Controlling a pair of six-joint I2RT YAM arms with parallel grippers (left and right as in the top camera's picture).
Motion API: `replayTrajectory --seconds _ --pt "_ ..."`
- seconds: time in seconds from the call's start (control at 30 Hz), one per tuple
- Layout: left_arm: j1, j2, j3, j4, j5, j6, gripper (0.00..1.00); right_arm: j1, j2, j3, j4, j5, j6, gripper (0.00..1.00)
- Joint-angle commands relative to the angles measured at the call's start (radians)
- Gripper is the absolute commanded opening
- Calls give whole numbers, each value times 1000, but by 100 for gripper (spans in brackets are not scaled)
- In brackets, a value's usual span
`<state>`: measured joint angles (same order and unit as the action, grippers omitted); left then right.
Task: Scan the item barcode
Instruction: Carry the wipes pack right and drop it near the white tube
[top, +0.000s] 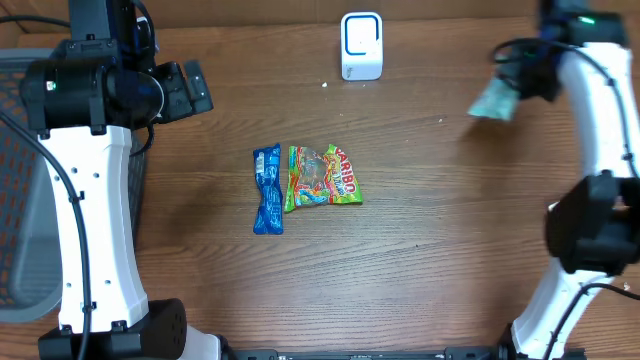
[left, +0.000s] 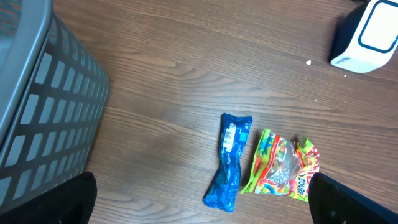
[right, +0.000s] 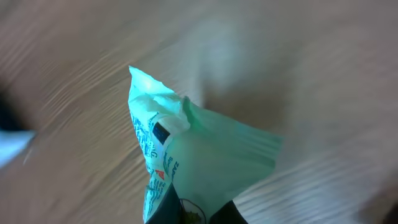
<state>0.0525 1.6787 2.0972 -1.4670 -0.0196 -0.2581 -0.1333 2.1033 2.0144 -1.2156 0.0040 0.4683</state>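
Overhead: blue packet (top: 267, 190) outside grey basket (top: 18, 140)

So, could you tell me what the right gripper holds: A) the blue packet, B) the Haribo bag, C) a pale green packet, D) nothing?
C: the right gripper is shut on the pale green packet; the blue packet and Haribo bag lie on the table.

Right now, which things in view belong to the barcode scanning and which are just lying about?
In use: pale green plastic packet, held in the right fingers; white box-shaped scanner with blue outline.
Lying about for now: blue plastic wrapper; colourful Haribo sweet bag; grey mesh basket.
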Motion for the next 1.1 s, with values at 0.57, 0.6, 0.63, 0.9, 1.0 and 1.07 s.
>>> replayTrajectory --seconds 0.57,0.6,0.63,0.9,1.0,1.07 --pt "-7 -3 19 2 -6 11 100 -262 -9 -279 219 16 47 18" --pt "-7 -3 18 2 -6 11 100 -262 -9 -270 201 8 47 28" --pt "-7 -3 18 2 -6 11 100 -262 -9 -260 182 9 47 47" --pt "-7 -3 18 2 -6 11 100 -258 -31 -101 -24 -77 45 100" --pt "-7 -3 18 2 -6 11 100 -240 -40 -37 -92 -287 -50 100" --pt "-7 -3 18 2 -6 11 100 -201 -50 -21 -124 -436 -84 100"
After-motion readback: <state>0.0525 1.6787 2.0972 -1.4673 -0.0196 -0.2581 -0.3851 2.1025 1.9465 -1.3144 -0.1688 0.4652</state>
